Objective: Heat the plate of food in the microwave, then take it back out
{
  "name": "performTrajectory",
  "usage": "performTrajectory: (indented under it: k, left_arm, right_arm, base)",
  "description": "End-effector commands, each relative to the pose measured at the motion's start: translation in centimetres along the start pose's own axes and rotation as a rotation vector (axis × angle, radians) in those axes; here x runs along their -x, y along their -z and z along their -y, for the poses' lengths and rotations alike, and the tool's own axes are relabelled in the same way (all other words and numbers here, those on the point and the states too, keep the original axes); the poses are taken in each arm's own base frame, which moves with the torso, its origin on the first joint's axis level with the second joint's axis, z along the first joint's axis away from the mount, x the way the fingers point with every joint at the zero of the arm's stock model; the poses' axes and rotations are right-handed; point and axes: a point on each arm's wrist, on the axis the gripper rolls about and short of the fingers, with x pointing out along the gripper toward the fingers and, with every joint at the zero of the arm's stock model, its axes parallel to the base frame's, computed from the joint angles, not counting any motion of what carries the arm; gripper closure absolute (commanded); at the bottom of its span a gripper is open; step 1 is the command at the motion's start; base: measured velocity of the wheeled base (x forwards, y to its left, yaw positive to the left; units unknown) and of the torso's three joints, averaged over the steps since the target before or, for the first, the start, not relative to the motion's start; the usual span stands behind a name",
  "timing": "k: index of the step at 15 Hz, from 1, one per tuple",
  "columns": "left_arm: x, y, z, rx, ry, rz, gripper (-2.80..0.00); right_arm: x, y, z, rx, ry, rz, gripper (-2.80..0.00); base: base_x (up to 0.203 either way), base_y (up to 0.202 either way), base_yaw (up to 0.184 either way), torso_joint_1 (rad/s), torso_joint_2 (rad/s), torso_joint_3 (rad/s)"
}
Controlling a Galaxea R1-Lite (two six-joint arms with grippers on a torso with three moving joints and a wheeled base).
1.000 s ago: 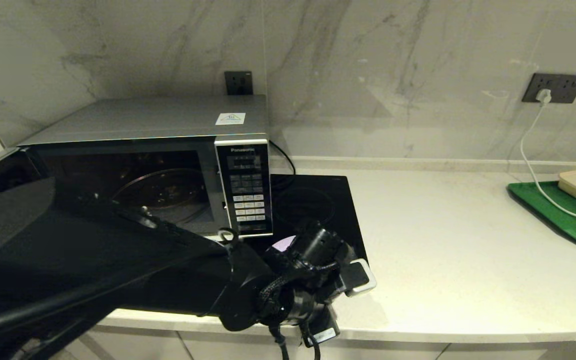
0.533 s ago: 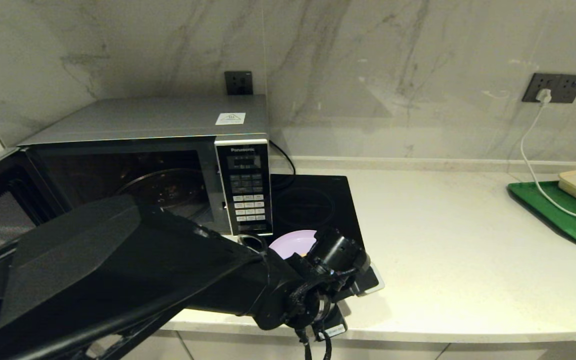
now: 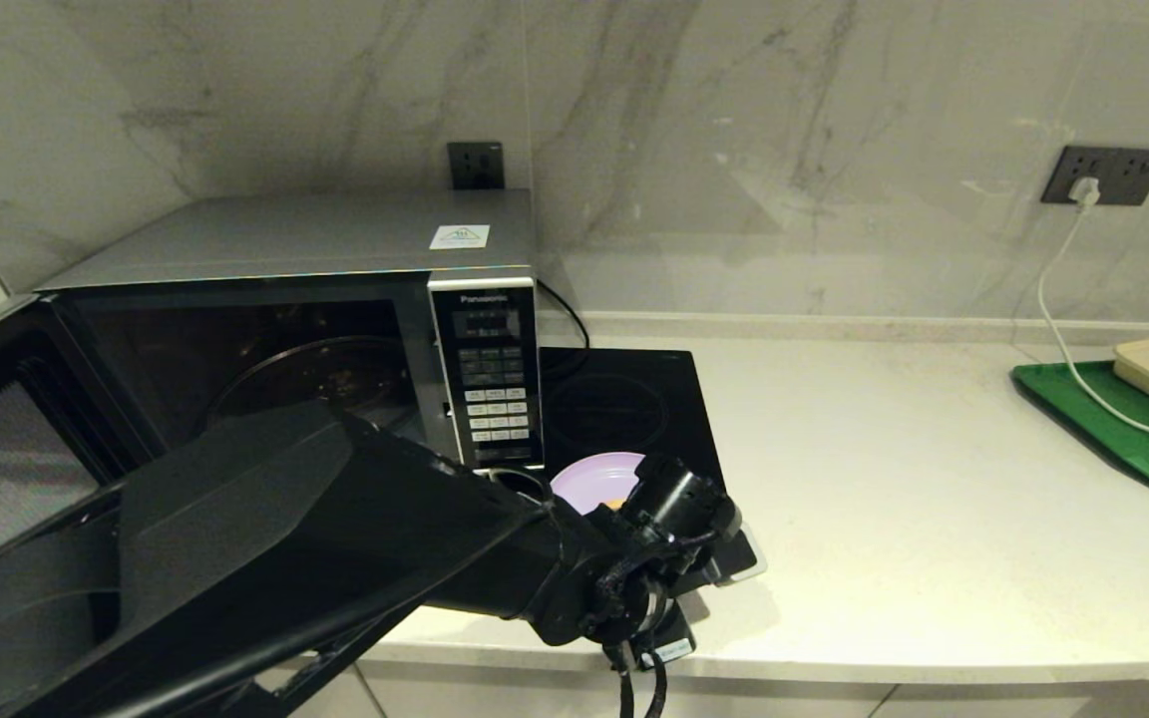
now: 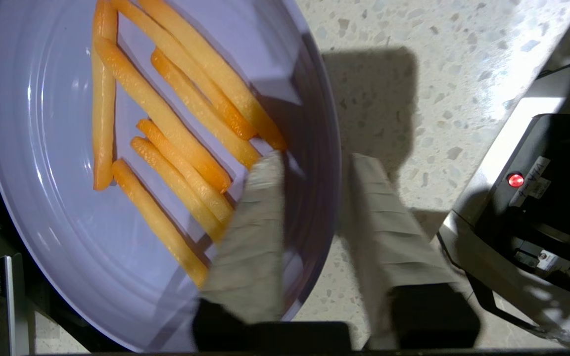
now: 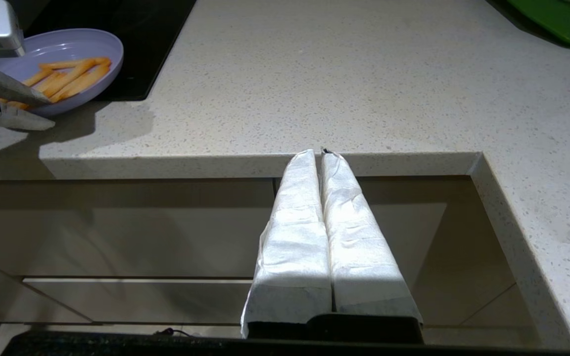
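Left gripper [image 4: 314, 170] jaws straddled the rim of the plate of food [image 4: 57, 207], one finger inside, one outside; whether they pinched it could not be told, plate at the desk [image 3: 914, 519] front edge partly over the induction hob [image 3: 624, 409], right of the microwave [image 3: 315, 299] with its door open. The left wrist view showed the fries [image 4: 166, 118], about eight; the right wrist view showed the right gripper [image 5: 321, 153] jaws together, parked below the desk edge. Versus half a second earlier, plate and left gripper had shifted slightly rightward and away from the robot; one plate, one microwave.
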Motion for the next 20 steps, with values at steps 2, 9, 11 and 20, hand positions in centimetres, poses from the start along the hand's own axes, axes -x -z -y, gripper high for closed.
performTrajectory:
  k: [2, 9, 11, 20]
  left_arm:
    - [0.7, -0.2, -0.3, 0.004, -0.004, 0.012, -2.8]
    - [8.9, -0.1, 0.9, -0.04, 0.017, 0.079, -2.8]
    - [10.6, 1.1, 1.2, -0.01, 0.026, 0.064, -2.8]
    - [22.6, 13.3, -1.0, 0.347, -0.167, 0.06, 0.0]
  right_arm:
    - [0.0, 0.0, 0.0, -0.001, -0.001, -0.001, 0.0]
    - [0.0, 0.0, 0.0, 0.0, 0.0, -0.001, 0.0]
    - [0.0, 0.0, 0.0, -0.001, -0.002, -0.001, 0.0]
    - [0.0, 0.0, 0.0, -0.001, 0.0, -0.001, 0.0]
  base:
    - [0.0, 0.0, 0.0, 0.0, 0.0, 0.0]
    - [0.0, 0.0, 0.0, 0.0, 0.0, 0.0]
    - [0.0, 0.0, 0.0, 0.0, 0.0, 0.0]
    - [0.0, 0.0, 0.0, 0.0, 0.0, 0.0]
